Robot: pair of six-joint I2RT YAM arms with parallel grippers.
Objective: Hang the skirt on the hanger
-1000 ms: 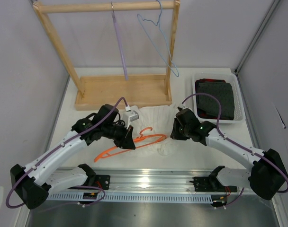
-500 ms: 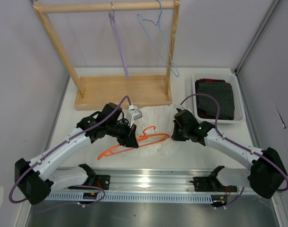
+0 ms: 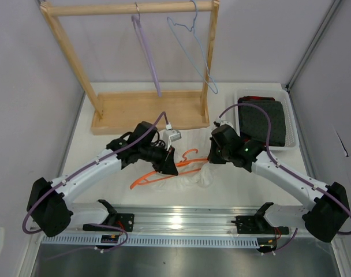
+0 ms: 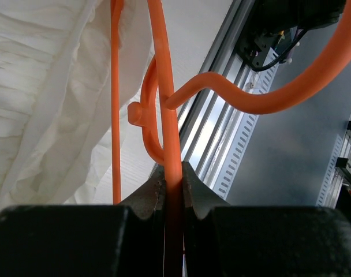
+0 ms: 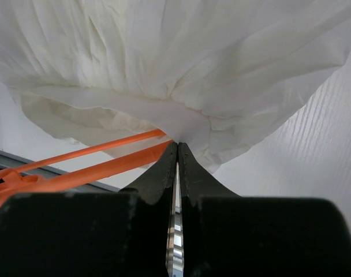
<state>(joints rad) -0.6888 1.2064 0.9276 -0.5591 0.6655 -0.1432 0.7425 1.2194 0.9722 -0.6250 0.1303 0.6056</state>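
Observation:
The white ruffled skirt (image 3: 194, 176) hangs between the two arms, lifted off the table; it fills the top of the right wrist view (image 5: 175, 63) and the left side of the left wrist view (image 4: 43, 98). The orange hanger (image 3: 164, 173) lies tilted with its hook (image 3: 190, 153) near the skirt. My left gripper (image 3: 168, 166) is shut on one orange bar of the hanger (image 4: 171, 173). My right gripper (image 3: 212, 157) is shut on a pinch of the skirt's fabric (image 5: 176, 143), with two orange hanger bars (image 5: 94, 158) just to its left.
A wooden rack (image 3: 146, 109) at the back holds a lilac hanger (image 3: 148, 52) and a pale blue wire hanger (image 3: 193, 52). A white tray (image 3: 292, 145) with dark folded cloth (image 3: 265, 121) sits at the right. A metal rail (image 3: 181, 222) runs along the near edge.
The right gripper has risen and the left gripper has moved toward it. The hanger has shifted right with the left gripper, and the skirt is lifted off the table and bunched.

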